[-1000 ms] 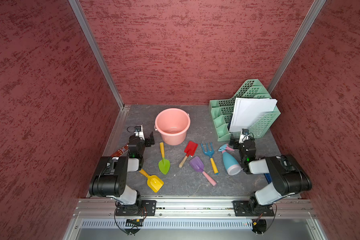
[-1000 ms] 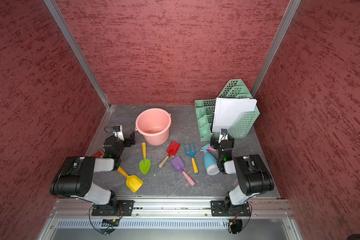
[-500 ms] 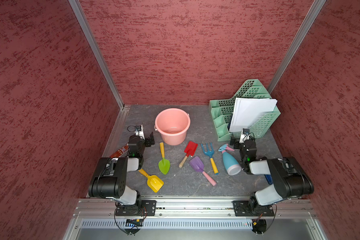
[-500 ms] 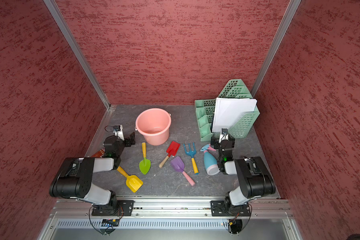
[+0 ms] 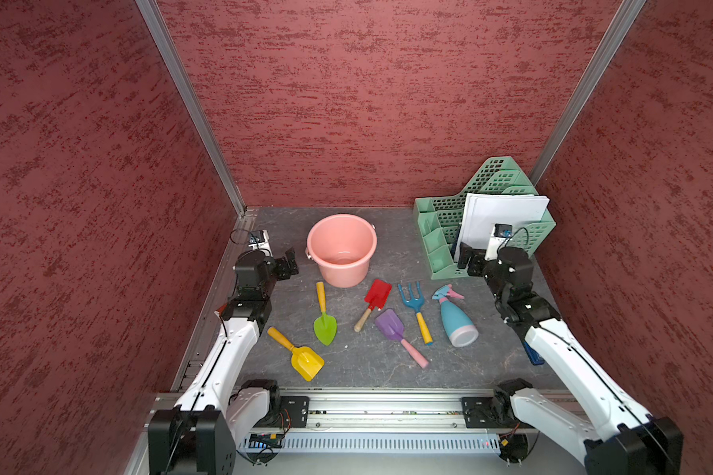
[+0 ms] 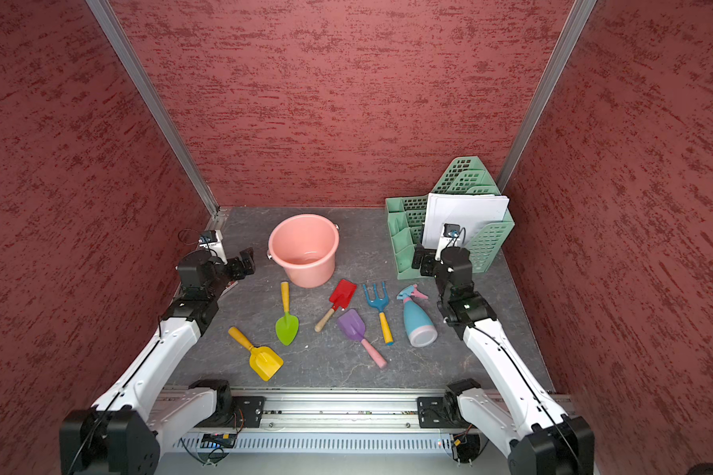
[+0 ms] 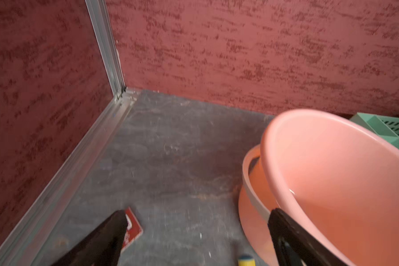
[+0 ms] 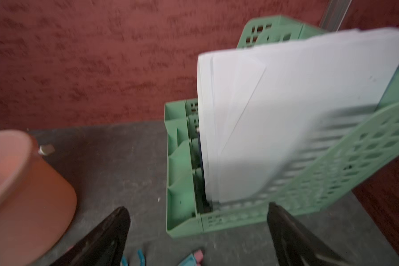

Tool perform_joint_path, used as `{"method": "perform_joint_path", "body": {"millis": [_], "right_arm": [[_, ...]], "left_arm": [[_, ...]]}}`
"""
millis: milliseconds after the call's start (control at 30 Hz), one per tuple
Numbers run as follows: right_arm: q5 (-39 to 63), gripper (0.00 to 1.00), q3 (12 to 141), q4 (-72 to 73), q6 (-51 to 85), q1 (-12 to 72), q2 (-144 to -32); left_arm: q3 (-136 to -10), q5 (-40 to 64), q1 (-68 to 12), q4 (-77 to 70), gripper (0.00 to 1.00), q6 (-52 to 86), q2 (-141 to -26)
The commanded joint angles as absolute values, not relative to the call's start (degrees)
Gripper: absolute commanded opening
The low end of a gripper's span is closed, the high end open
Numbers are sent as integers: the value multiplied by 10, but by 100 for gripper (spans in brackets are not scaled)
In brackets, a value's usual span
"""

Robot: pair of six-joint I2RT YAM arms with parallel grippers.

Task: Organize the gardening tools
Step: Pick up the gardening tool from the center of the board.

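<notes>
While left fingers (image 7: 97, 241) and right fingers (image 8: 101, 239) gape wide, empty, pink bucket (image 5: 340, 273) beside left, green rack (image 5: 439, 251) facing right

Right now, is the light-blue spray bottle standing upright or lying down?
Lying down. In both top views the spray bottle rests lengthwise on the table, its trigger end and its base both down on the surface.

Top views high, frontal, downward; wrist views low, close, sharing bucket (image 7: 320, 175) (image 8: 21, 184)
</notes>
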State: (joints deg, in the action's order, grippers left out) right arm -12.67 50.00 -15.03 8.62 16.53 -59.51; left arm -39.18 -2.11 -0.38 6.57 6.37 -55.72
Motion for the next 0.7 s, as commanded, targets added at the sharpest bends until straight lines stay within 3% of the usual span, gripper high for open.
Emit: {"method": "perform_joint_path", "body": {"millis": [0,300,667], "right_arm": [[-78,98,601,-460,126,210,-667],[-35,98,692,-637,150,250,-783],[-70,97,694,-594,153,260,-902]], "left_arm": [[-426,12,-11,262,100,99,-519],[-468,116,-16,407,100,136,-510],[-449,160,-15,395,100,149,-514]]}}
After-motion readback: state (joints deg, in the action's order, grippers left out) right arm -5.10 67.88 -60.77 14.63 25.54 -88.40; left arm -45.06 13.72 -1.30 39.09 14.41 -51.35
